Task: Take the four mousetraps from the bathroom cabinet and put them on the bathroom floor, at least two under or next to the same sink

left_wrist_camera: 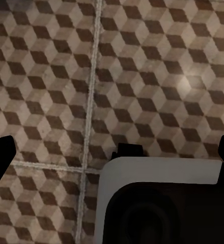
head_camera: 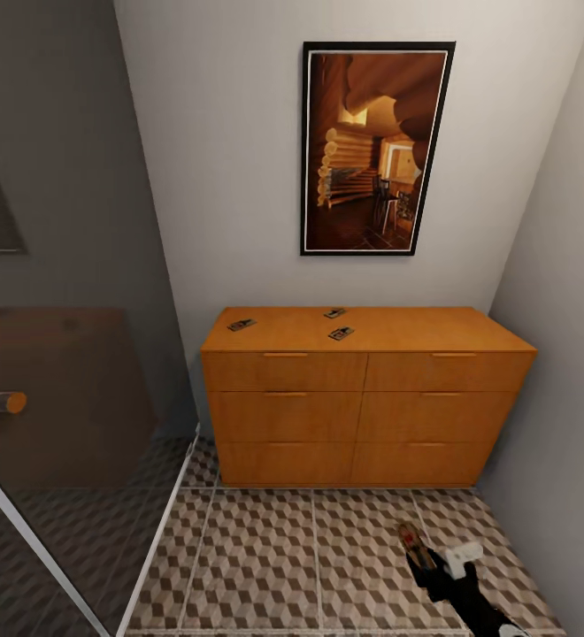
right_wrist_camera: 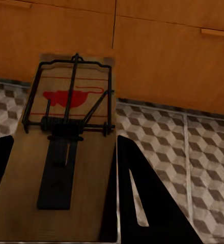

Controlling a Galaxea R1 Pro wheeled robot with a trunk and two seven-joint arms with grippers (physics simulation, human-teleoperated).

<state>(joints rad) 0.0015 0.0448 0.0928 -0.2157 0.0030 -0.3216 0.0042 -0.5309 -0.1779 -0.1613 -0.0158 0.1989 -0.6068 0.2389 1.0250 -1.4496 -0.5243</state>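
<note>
Three mousetraps lie on the flat top of the orange-brown cabinet (head_camera: 363, 416): one at the left (head_camera: 242, 325), one at the back middle (head_camera: 334, 312), one nearer the front (head_camera: 341, 333). My right gripper (head_camera: 425, 557) is low over the bathroom floor (head_camera: 265, 548), in front of the cabinet's right half, shut on another mousetrap (head_camera: 411, 540). The right wrist view shows that wooden board (right_wrist_camera: 66, 168) with its wire and red mark between the right gripper's (right_wrist_camera: 63, 142) dark fingers. My left gripper (left_wrist_camera: 112, 147) hangs open over cube-patterned tiles (left_wrist_camera: 142, 76). The sink is out of view.
A glass partition (head_camera: 62, 442) with a white frame stands at the left. A framed picture (head_camera: 376, 146) hangs above the cabinet. A wall (head_camera: 566, 354) closes the right side. A white and dark part of my own body (left_wrist_camera: 158, 173) shows below the left gripper.
</note>
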